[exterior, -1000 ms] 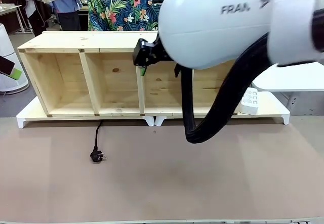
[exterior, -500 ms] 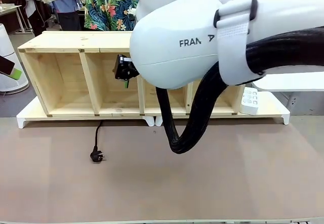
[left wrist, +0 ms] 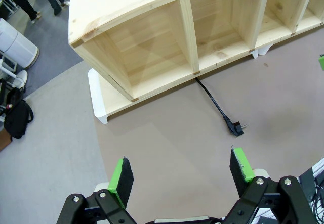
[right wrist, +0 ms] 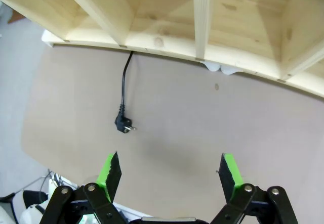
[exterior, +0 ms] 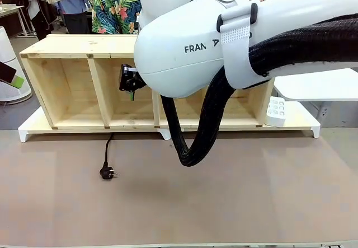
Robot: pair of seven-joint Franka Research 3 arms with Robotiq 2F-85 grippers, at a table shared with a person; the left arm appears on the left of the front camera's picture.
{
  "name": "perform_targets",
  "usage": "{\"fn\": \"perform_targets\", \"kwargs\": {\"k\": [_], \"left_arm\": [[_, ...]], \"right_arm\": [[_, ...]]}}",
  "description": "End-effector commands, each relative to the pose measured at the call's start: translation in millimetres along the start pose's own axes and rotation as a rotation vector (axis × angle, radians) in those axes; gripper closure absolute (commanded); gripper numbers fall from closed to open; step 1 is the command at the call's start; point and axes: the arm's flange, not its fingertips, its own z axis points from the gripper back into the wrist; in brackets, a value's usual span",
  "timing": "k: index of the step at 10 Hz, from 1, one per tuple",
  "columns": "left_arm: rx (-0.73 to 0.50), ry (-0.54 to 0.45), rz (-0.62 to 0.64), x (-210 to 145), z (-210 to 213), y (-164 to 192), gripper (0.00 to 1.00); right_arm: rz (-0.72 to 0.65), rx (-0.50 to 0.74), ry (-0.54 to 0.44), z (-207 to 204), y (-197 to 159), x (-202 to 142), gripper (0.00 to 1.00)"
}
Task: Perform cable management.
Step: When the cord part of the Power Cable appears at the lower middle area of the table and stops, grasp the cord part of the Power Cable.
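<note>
A black cable [exterior: 106, 150] lies on the brown desk [exterior: 235, 203] in front of a long wooden shelf [exterior: 84, 46]. It emerges at the foot of the shelf, below the divider between the two compartments at the shelf's left end as seen from the front. From there it runs a short way out from the shelf toward the robot's side and ends in a round plug [exterior: 107, 173], which rests flat on the desk with nothing touching it. In the front view the white right arm [exterior: 190, 41] reaches across before the shelf's middle compartments, with its thick braided hose [exterior: 193, 144] looping down in front of the shelf's lower edge. A small white power strip [exterior: 275, 112] sits at the shelf's right end, and a person in a floral shirt [exterior: 120, 1] stands behind the shelf. The left tool [left wrist: 181, 172] is released, its green pads wide apart and holding nothing, above bare desk out from the shelf, with the plug beyond its pads. The right tool [right wrist: 170, 169] is likewise released and empty, hanging over the desk in front of the shelf, well apart from the plug.
</note>
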Motion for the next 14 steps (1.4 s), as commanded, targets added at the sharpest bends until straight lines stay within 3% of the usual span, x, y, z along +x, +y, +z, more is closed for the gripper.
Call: {"fn": "perform_targets", "kwargs": {"k": [1,10,14], "left_arm": [[-0.001,-0.007,0.004,1,0,1,0.0],[-0.001,-0.007,0.004,1,0,1,0.0],[-0.001,-0.007,0.004,1,0,1,0.0]], "right_arm": [[0.002,-0.006,-0.005,2,-1,-3,0.0],[0.001,0.006,-0.001,3,0,0,0.0],[0.044,0.061,0.046,-18,43,21,0.0]]}}
